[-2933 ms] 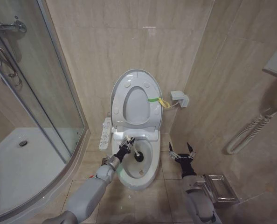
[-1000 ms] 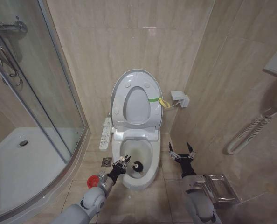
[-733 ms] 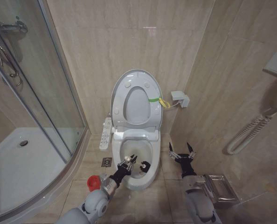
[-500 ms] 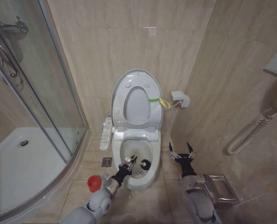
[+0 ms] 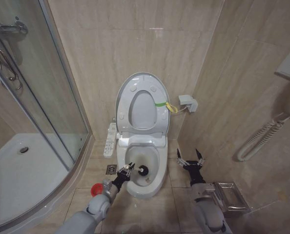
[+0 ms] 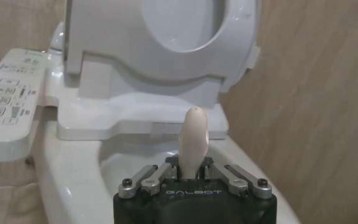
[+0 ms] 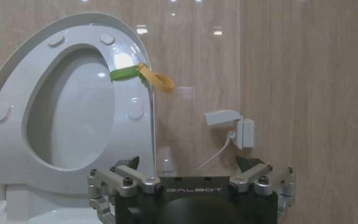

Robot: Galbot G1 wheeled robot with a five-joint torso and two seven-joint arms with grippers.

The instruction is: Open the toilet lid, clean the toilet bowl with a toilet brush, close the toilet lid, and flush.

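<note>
Over the toilet bowl (image 5: 157,176), the left gripper (image 5: 126,171) clamps the toilet brush (image 5: 142,170), handle slanting upright, black head pointing down; the right gripper (image 5: 190,158) waits beside, fingers spread; the toilet lid (image 5: 142,105) stands upright.

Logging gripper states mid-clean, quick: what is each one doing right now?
Left gripper: shut on the brush handle, head in the bowl.
Right gripper: open, holding nothing, beside the bowl.
</note>
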